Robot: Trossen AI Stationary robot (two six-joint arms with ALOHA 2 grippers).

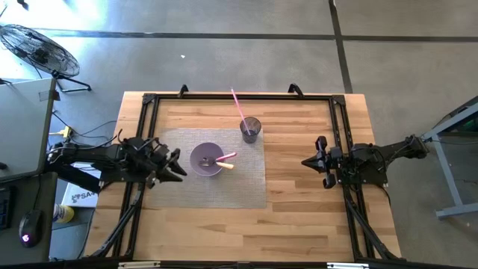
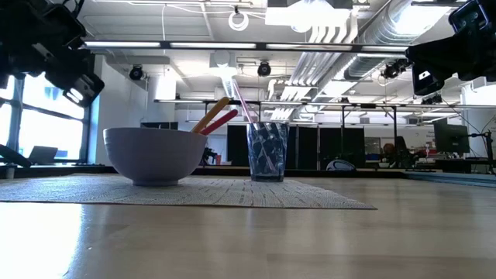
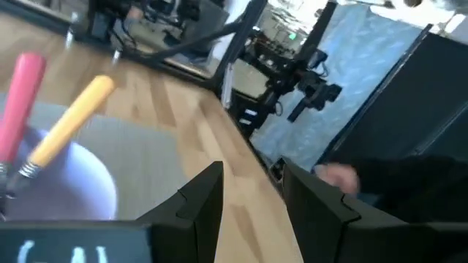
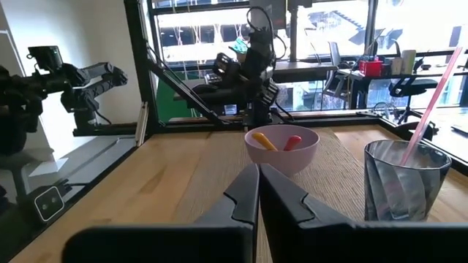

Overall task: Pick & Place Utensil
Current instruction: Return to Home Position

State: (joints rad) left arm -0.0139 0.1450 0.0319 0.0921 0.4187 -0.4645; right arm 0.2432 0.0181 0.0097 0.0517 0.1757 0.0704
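A lavender bowl [image 1: 206, 159] sits on a grey placemat [image 1: 246, 187] and holds two utensils, one with a yellow handle [image 3: 69, 123] and one with a red handle [image 3: 20, 95]; both lean on the bowl's rim toward the right. A dark translucent cup [image 1: 250, 130] with a pink straw [image 1: 237, 103] stands on the mat's far right corner. My left gripper [image 1: 178, 166] hovers open just left of the bowl, above table height. My right gripper [image 1: 308, 161] is shut, raised over bare wood to the right of the mat.
A black frame rail [image 1: 239, 96] runs along the table's far edge and down both sides. Bare wood [image 1: 224, 232] lies near the mat's near edge and between the mat and the right arm. A fan [image 1: 37, 51] and desk stand off the table's left.
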